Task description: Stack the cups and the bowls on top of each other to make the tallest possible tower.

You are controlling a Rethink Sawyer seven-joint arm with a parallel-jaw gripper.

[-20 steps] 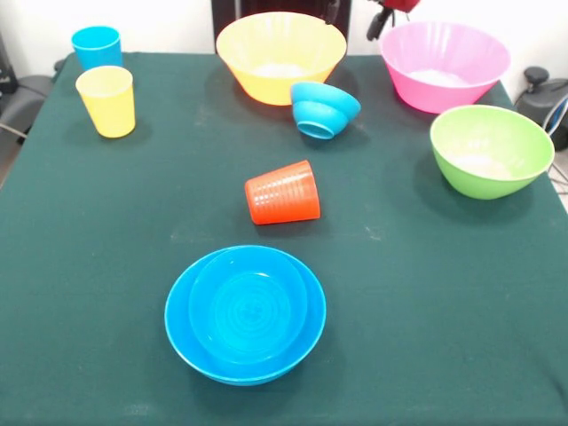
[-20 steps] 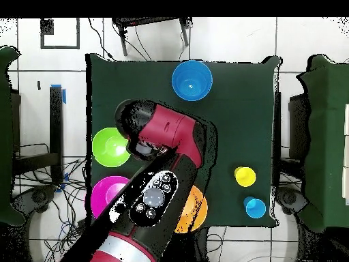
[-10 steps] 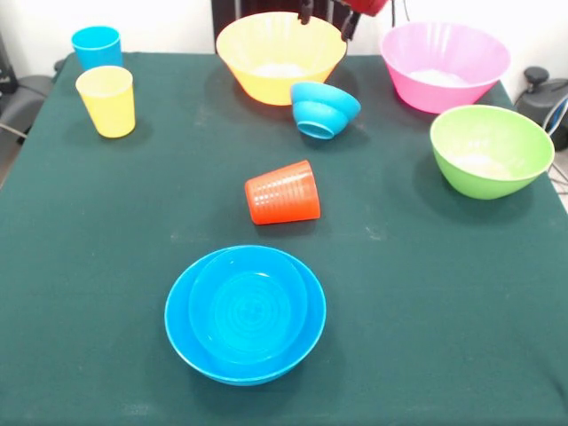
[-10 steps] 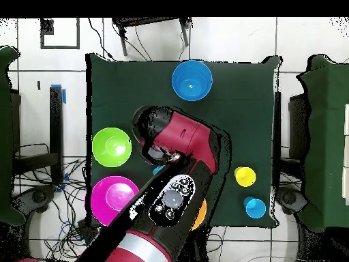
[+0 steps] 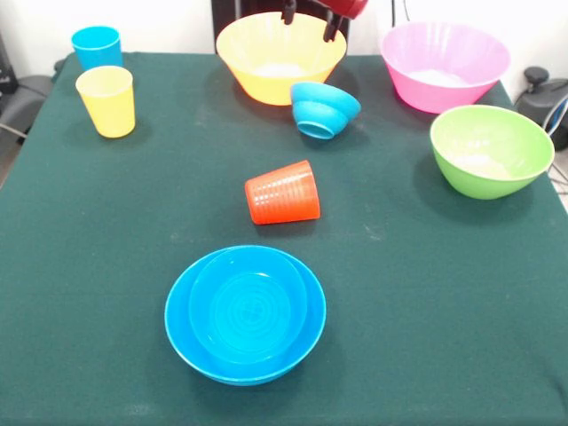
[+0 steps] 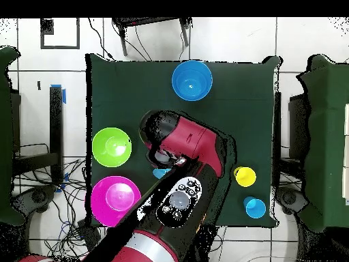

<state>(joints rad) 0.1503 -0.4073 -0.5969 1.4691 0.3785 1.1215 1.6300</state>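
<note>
glossy smooth plastic bowls (image 5: 245, 314) and cups (image 5: 107, 100); the orange-red cup (image 5: 282, 193) is ribbed; matt green cloth covers the bench (image 5: 444, 293).

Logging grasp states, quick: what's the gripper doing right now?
Gripper: open, holding nothing, fingertips apart high above the table near the small blue bowl.

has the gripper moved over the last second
Yes. In the front view the gripper has shifted leftward along the top edge, from beside the pink bowl to in front of the yellow-orange bowl.
</note>
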